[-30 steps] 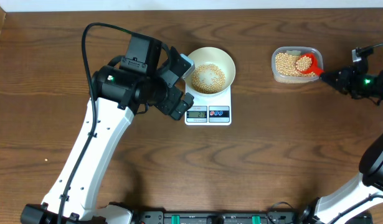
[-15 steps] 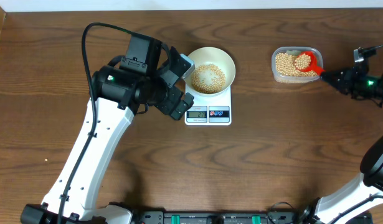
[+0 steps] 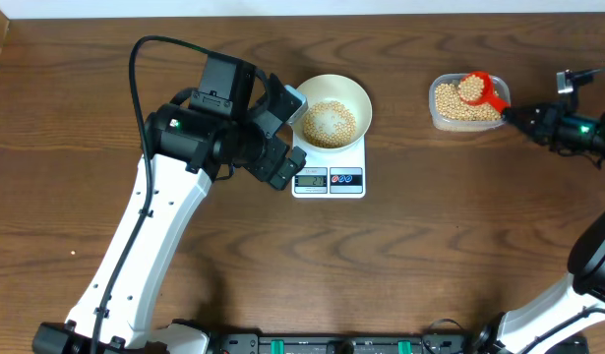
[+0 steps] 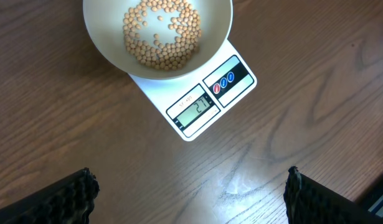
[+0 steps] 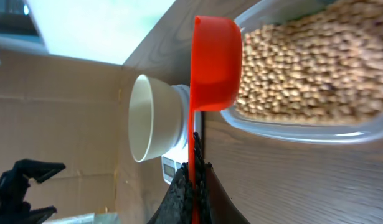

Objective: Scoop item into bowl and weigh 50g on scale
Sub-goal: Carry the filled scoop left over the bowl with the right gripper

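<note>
A white bowl (image 3: 332, 110) with tan beans (image 3: 329, 123) in it stands on the white scale (image 3: 330, 175); both also show in the left wrist view, the bowl (image 4: 157, 34) above the scale's display (image 4: 196, 110). My right gripper (image 3: 523, 119) is shut on the handle of a red scoop (image 3: 482, 92), which holds beans above the clear tub of beans (image 3: 459, 106). In the right wrist view the scoop (image 5: 215, 62) hangs over the tub (image 5: 309, 81). My left gripper (image 3: 287, 133) is open and empty beside the bowl's left side, its fingertips (image 4: 70, 199) wide apart.
The brown wooden table (image 3: 430, 256) carries only the scale with the bowl and the tub. The left arm (image 3: 174, 187) reaches across the left half. The table's far edge runs just behind the bowl and the tub.
My right gripper has lifted the red scoop, loaded with beans, up and slightly back out of the tub. The left arm has not moved.
</note>
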Robot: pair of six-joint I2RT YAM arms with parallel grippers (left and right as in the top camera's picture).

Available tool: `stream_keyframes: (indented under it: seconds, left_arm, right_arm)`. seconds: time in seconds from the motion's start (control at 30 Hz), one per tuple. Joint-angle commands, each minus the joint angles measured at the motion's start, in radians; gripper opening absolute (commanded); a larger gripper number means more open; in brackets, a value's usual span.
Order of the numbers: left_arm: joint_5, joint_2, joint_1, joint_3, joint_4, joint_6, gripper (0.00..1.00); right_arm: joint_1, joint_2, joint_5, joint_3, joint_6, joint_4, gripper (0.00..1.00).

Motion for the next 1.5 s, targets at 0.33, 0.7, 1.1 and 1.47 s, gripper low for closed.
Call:
stream_keyframes:
  seconds: [0.33,0.7,1.1,1.47]
  left_arm:
    - [0.009,0.007,-0.001,0.017,-0.003,-0.002,0.98]
    - [0.009,0.007,-0.001,0.017,-0.003,-0.002,0.98]
    - [0.009,0.007,-0.001,0.017,-0.003,-0.002,0.98]
    - [0.009,0.007,-0.001,0.017,-0.003,-0.002,0.98]
  right_arm:
    - [0.109,-0.002,-0.124,0.030,-0.022,0.021,0.01]
    - [0.262,-0.002,-0.156,0.030,0.058,0.117,0.01]
    - [0.449,-0.002,-0.166,0.030,0.121,0.247,0.01]
    - [0.546,-0.002,-0.006,0.030,0.120,0.269,0.01]
